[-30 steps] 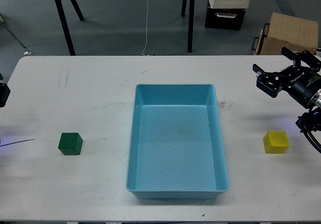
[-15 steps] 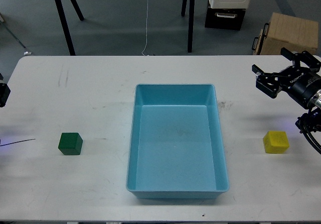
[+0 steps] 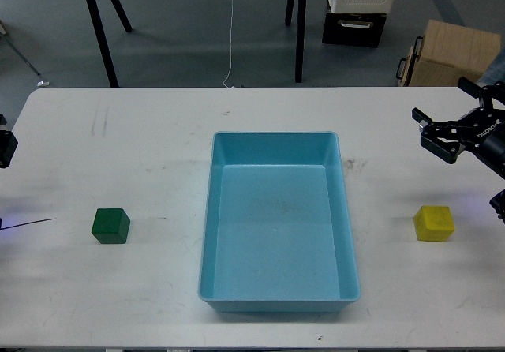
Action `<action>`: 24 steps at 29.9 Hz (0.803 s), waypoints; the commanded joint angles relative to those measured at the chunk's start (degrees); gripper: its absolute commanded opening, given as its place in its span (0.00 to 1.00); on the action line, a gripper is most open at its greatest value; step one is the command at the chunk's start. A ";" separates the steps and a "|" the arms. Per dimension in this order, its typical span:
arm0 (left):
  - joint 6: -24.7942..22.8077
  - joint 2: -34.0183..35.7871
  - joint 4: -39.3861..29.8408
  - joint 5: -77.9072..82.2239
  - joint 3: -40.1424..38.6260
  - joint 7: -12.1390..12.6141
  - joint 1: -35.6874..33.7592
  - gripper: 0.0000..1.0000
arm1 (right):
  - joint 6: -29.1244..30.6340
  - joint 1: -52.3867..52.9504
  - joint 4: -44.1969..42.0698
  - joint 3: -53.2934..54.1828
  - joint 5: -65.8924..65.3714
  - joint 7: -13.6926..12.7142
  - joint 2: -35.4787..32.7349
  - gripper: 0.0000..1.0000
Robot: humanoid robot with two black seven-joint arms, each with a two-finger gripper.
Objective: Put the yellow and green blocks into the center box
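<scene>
My right gripper [image 3: 451, 123] hangs at the far right of the table, above the surface, fingers spread apart and pointing toward the table's middle; nothing sits between them. Only its wrist and a short run of arm show before the view's right edge cuts them off.

My left gripper: only a small dark piece [image 3: 5, 147] shows at the left edge. I cannot tell whether it is open or closed.

Yellow block [image 3: 434, 223] rests on the white table [image 3: 142, 155], nearer me than the right gripper and well apart from it. Bare tabletop lies between this block and the blue box [image 3: 278, 222].

Green block [image 3: 110, 226] sits on the left half of the table, well apart from the box's left wall, open surface all around it.

The box stands at the centre, long side running away from me, interior showing only its own floor. Its near rim is close to the table's front edge.

Beyond the far edge: black stand legs [image 3: 101, 28], a wooden box [image 3: 451, 54], a white case on a black one [image 3: 359, 5]. A thin dark cable [image 3: 28, 222] lies at the left edge.
</scene>
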 commanded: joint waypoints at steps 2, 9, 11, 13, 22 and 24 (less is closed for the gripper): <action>-0.16 0.15 0.00 -0.01 0.06 0.09 0.09 1.00 | -0.63 -0.74 -1.11 -0.10 -7.10 0.01 -10.36 1.00; -0.16 0.15 0.00 0.08 0.32 0.09 0.01 1.00 | -7.30 -0.65 -2.87 -0.71 -18.37 -0.16 -20.83 1.00; -0.07 0.15 0.00 0.08 0.41 0.09 -0.17 1.00 | -8.36 -0.65 -3.48 -0.98 -18.90 -0.42 -21.10 1.00; 0.11 0.15 0.00 0.08 0.41 0.09 -0.35 1.00 | -8.28 -0.74 -3.83 -1.59 -19.78 -0.08 -21.27 1.00; 0.28 0.33 0.00 0.17 0.50 0.09 -0.26 1.00 | -9.94 -0.30 -5.86 -1.77 -30.57 0.19 -24.34 1.00; 0.19 0.50 0.00 0.17 0.50 0.09 -0.17 1.00 | -10.47 0.14 -5.42 -1.60 -36.54 0.19 -27.15 1.00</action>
